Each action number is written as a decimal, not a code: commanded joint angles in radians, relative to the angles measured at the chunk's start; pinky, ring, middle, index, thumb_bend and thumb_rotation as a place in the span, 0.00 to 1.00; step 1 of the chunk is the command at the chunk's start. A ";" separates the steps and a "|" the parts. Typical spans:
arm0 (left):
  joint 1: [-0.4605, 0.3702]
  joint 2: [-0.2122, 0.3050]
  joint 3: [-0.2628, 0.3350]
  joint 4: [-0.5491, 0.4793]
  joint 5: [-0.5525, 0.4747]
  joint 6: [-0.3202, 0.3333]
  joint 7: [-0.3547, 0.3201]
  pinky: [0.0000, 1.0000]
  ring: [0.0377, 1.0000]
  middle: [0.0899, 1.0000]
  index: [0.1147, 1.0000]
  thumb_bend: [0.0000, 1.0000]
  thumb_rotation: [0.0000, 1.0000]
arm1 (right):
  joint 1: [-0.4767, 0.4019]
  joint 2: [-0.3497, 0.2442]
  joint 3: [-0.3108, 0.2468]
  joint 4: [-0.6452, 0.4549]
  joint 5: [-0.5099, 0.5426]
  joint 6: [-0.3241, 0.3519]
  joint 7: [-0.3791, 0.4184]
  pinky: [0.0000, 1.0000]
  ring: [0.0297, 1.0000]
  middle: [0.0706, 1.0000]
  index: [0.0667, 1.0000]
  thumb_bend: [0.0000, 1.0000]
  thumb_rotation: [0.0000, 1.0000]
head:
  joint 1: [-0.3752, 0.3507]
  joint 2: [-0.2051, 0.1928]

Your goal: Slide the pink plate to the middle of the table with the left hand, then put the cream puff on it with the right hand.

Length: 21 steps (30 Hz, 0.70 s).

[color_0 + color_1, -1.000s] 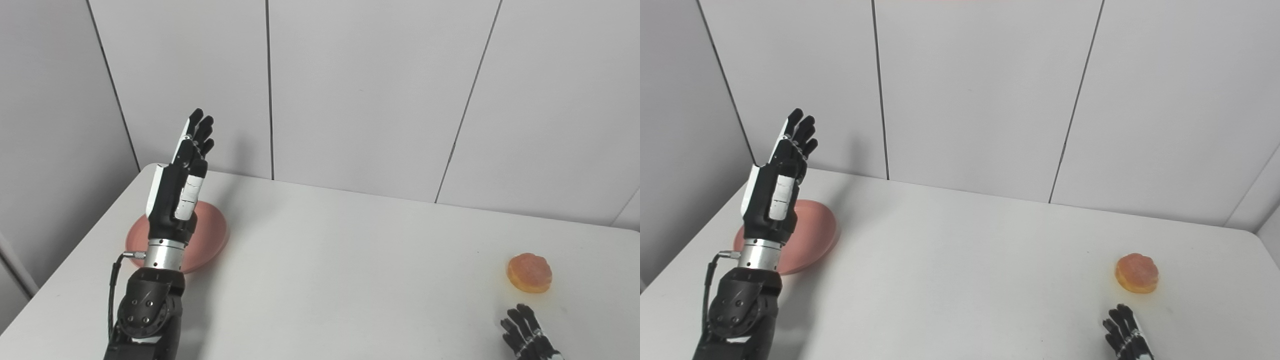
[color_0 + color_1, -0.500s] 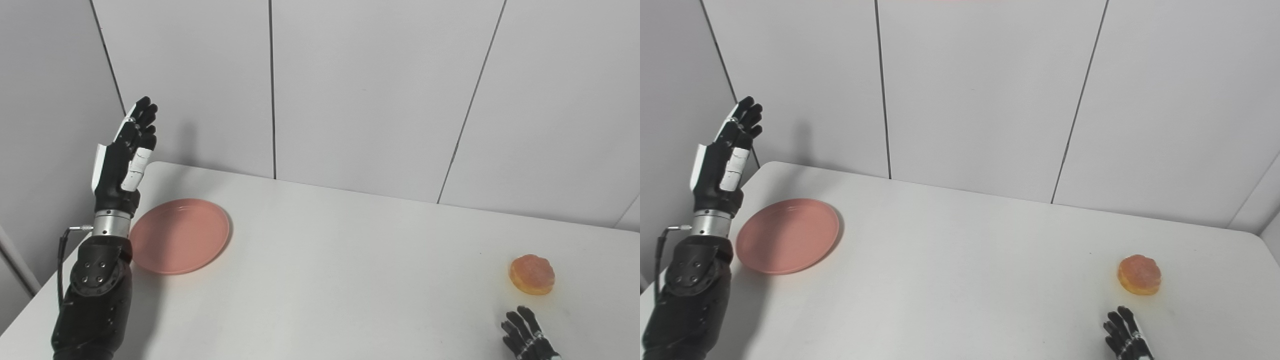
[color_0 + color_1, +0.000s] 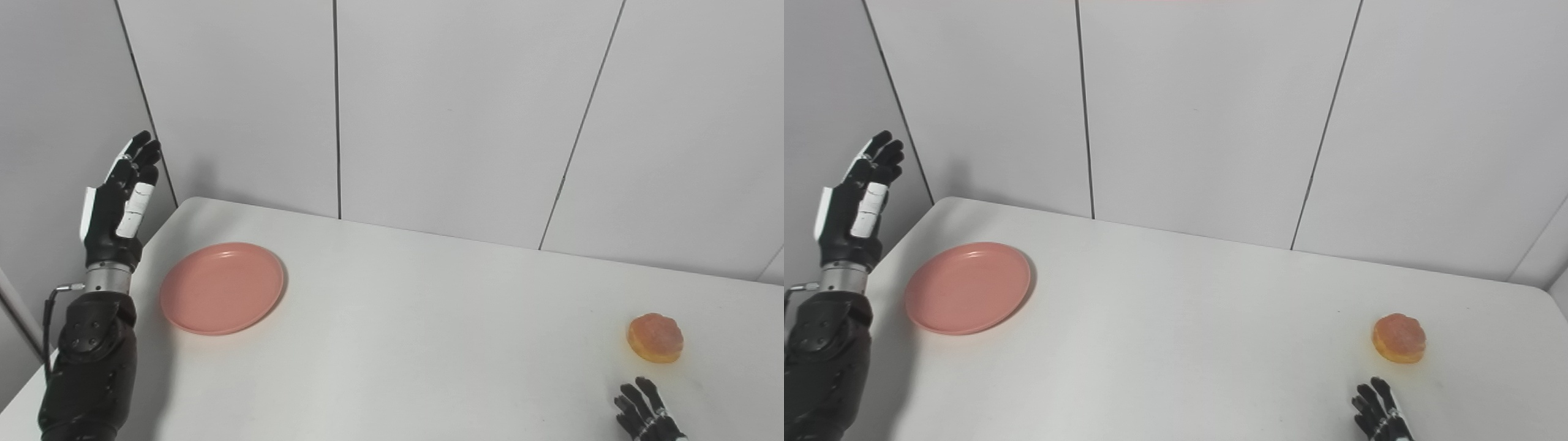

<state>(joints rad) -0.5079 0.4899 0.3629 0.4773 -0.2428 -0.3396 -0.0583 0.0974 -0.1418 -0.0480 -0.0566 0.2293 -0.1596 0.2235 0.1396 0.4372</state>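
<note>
Pink plate [image 3: 222,288] lying flat on the white counter [image 3: 429,318], toward its left end and nowhere near the middle, so step one judged not yet begun in earnest: the slide itself not started. Just right of and below the left hand [image 3: 118,205], apart from it, no contact anywhere along the rim. Left hand raised upright above the counter's left edge, fingers [image 3: 142,153] extended and only loosely spread, pointing up toward the wall, holding nothing. Next move, as a judgement: lower that hand on the plate's outer side, set the fingers against the left rim or flat onto the plate's surface, then push rightward along the counter; calls for low, steady contact, since a shallow rim gives little to bear on and a push landing too high could slip over it or tip the plate. Further out, cream puff [image 3: 655,338] resting near the counter's right end, just beyond the right hand [image 3: 646,413] and apart from it. Right hand low at the bottom edge, only the fingertips showing, spread and empty, apparently waiting its turn. Bare counter between plate and puff, well apart from either hand, where the plate needs to arrive.
</note>
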 commanded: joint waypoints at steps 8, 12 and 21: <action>-0.042 0.028 0.014 0.202 -0.043 -0.091 -0.046 0.91 0.93 0.92 0.93 0.91 0.79 | 0.037 -0.004 0.006 -0.010 0.011 0.023 0.003 0.95 0.93 0.92 0.96 0.86 1.00 | -0.001 0.009; -0.056 0.028 0.014 0.292 -0.065 -0.111 -0.072 0.97 0.94 0.93 0.92 0.95 0.78 | 0.038 -0.004 0.006 -0.015 0.008 0.030 0.000 0.94 0.92 0.91 0.96 0.87 1.00 | 0.000 0.010; -0.105 0.047 0.023 0.507 -0.023 -0.130 -0.135 0.86 0.89 0.89 0.90 1.00 0.78 | 0.041 -0.005 0.009 -0.019 0.003 0.035 -0.002 0.95 0.92 0.92 0.96 0.86 1.00 | -0.003 0.016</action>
<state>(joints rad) -0.5780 0.5076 0.3794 0.9818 -0.2787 -0.4323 -0.1836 0.1131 -0.1422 -0.0398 -0.0753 0.2293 -0.1535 0.2229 0.1365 0.4510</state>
